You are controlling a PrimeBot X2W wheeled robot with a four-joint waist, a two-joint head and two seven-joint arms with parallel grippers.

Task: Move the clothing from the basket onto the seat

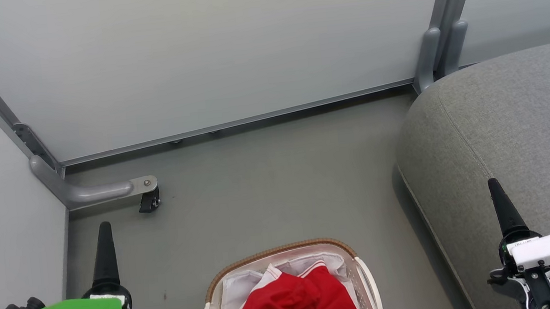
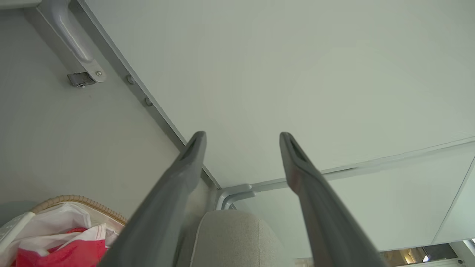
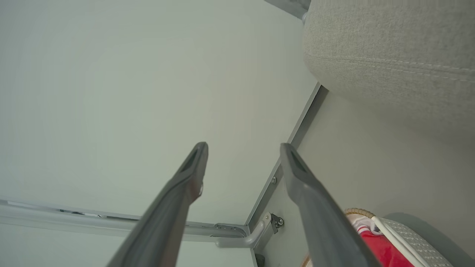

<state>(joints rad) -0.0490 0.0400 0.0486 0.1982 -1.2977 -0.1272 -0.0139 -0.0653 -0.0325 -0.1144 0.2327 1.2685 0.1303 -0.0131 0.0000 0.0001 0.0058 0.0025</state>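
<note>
Pale wall panels (image 1: 195, 56) back the scene. The grey seat (image 1: 503, 117) takes the right side, on the floor (image 1: 268, 185). The basket (image 1: 284, 247) stands on the floor left of the seat, near it but apart. The red clothing (image 1: 297, 306) lies bunched inside the basket, on its white liner (image 1: 235, 292). We hold our left claw (image 2: 241, 139) left of the basket and our right claw (image 3: 243, 148) over the seat; each has its 2 fingers spread apart, gripping nothing.
</note>
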